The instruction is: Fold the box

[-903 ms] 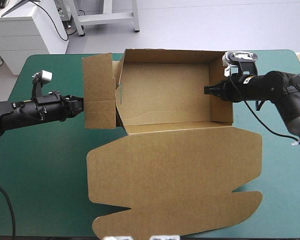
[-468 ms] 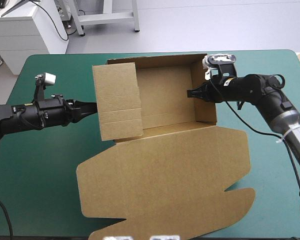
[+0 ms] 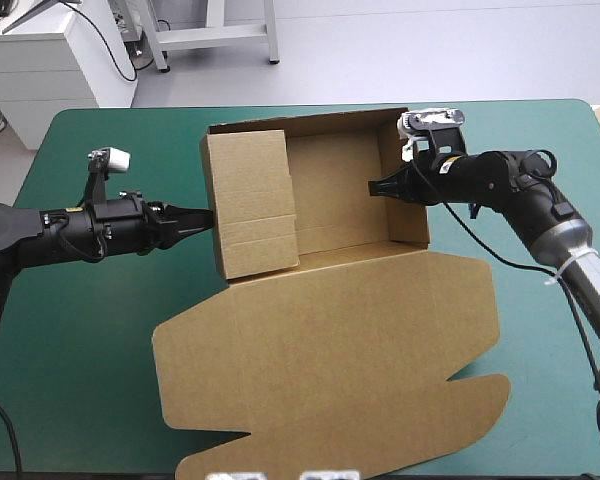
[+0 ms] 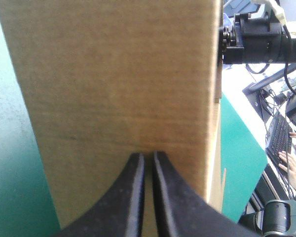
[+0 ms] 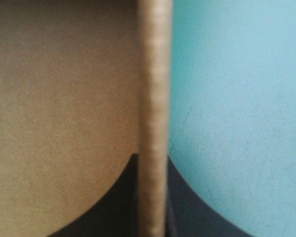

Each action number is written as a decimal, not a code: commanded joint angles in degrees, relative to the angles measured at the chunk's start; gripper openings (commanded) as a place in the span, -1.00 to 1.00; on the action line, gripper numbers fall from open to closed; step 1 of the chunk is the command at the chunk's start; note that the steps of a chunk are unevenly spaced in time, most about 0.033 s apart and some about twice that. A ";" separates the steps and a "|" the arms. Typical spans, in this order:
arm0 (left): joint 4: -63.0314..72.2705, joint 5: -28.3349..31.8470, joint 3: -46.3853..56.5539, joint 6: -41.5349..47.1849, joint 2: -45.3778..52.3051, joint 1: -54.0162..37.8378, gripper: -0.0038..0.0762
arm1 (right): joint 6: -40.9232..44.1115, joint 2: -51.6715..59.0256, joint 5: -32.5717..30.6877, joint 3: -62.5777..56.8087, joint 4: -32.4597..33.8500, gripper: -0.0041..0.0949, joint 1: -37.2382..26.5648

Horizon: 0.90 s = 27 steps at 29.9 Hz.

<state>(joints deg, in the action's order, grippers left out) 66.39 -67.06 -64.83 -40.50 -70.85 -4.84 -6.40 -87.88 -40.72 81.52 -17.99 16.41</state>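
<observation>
Box (image 3: 280, 400) sits on the table (image 3: 90, 340), on the teal-green cover, roughly mid-table. Tray (image 3: 340, 195) is on the table's far side with its walls up. Lid (image 3: 330, 350) lies flat, spread toward the table's near edge.

Left gripper (image 3: 202, 216) is on the table's left side, lying level. Its tip touches the outer face of the left panel (image 3: 252, 205). That panel is raised and leans in over the tray's left end. In the left wrist view the panel's brown face fills the space ahead. The black fingers (image 4: 135, 197) are together with only a thin slit between them. Their tips press on the face, not around an edge. Right arm (image 4: 256, 39) shows just past the panel's far edge.

Right gripper (image 3: 373, 187) is on the table's right side, at the tray's right wall (image 3: 412, 190), which stands upright. In the right wrist view the wall's top edge (image 5: 153, 98) runs straight between the fingers (image 5: 116, 202), and the jaws are clamped on it. One finger is on the brown inner side, the other on the outer side over the cover.
</observation>
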 commanded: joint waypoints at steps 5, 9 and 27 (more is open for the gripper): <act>4.03 -2.48 -1.84 0.38 1.59 0.60 -0.10 | 2.09 2.11 3.41 1.54 1.07 -0.94 0.17; 3.08 -1.36 -1.84 0.38 1.59 0.60 0.12 | 2.24 2.11 3.33 1.54 1.07 -0.94 0.17; -19.02 19.39 -1.84 16.71 1.59 14.78 0.11 | 11.06 2.11 2.33 1.54 13.51 -0.91 7.07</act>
<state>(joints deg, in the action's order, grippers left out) 48.01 -52.85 -64.83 -29.50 -70.80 8.33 3.55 -87.96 -40.78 81.52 -4.08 21.83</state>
